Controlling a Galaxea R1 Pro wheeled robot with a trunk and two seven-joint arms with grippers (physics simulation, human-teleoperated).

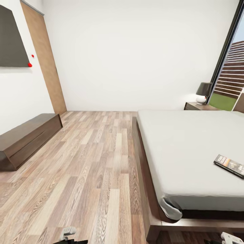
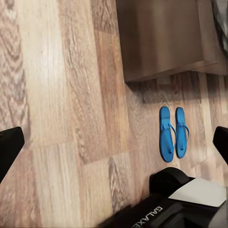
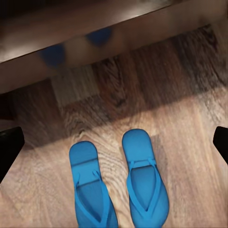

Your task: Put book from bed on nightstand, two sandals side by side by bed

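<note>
The book [image 1: 230, 165], dark with an orange band, lies flat on the pale grey bed [image 1: 189, 149] near its right side. A dark nightstand [image 1: 200, 106] stands beyond the bed's far corner. The two blue sandals [image 3: 90, 187] [image 3: 145, 183] lie side by side on the plank floor, heels toward the bed's dark wooden frame [image 3: 95, 38]. My right gripper [image 3: 114, 145] hangs open just above them, holding nothing. My left gripper [image 2: 114, 147] is open over bare floor, with the sandals [image 2: 173, 133] off to one side by the bed frame [image 2: 166, 38].
A long low dark cabinet [image 1: 27, 139] runs along the left wall under a dark wall panel [image 1: 12, 40]. A brown door [image 1: 45, 57] is in the far left corner. A lamp [image 1: 203, 92] sits on the nightstand beside a tall window [image 1: 234, 67]. My base [image 2: 166, 206] is near the sandals.
</note>
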